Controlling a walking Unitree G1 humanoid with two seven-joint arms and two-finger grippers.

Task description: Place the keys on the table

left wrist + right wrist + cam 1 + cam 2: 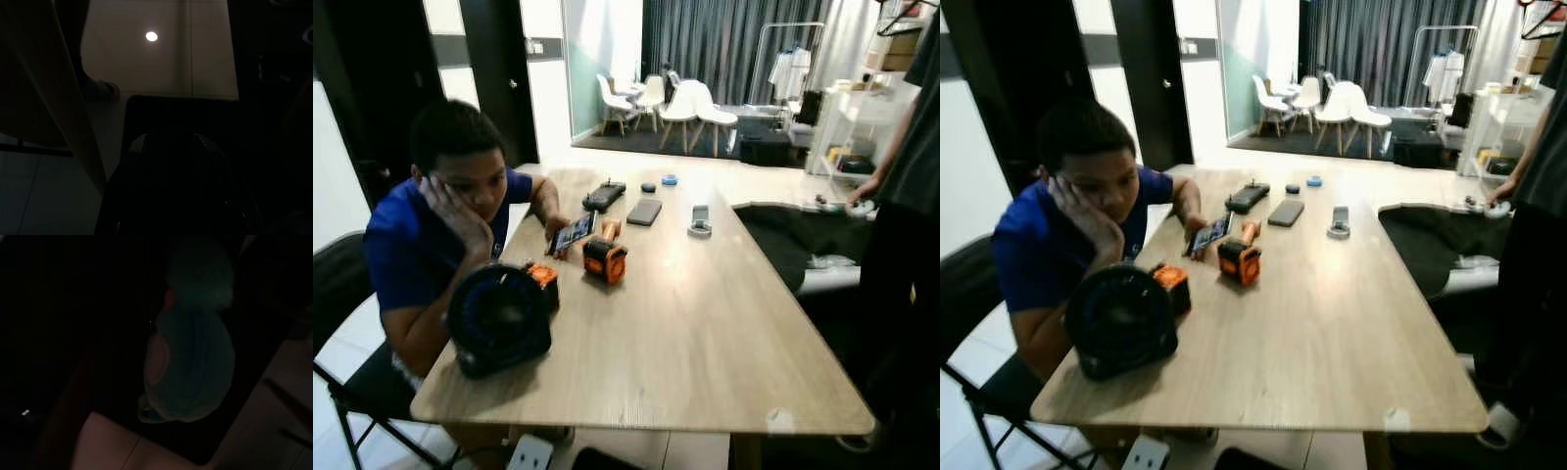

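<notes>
The light wooden table (705, 333) stretches away in front of me, its near right part bare. In the dark right wrist view a teal fuzzy keychain (193, 362) hangs close before the camera, above the floor and beside the table's edge. My right gripper appears shut on it, though the keys themselves are lost in the dark. The left wrist view looks down at a dim floor with a light spot (151, 36); my left gripper (171, 147) is a dark shape there.
A seated person (440, 225) leans on the table's left side holding a phone (573, 234). On the table are a black round speaker (499, 318), an orange tape measure (605, 260) and a dark case (644, 211). Another person (911, 196) stands at the right.
</notes>
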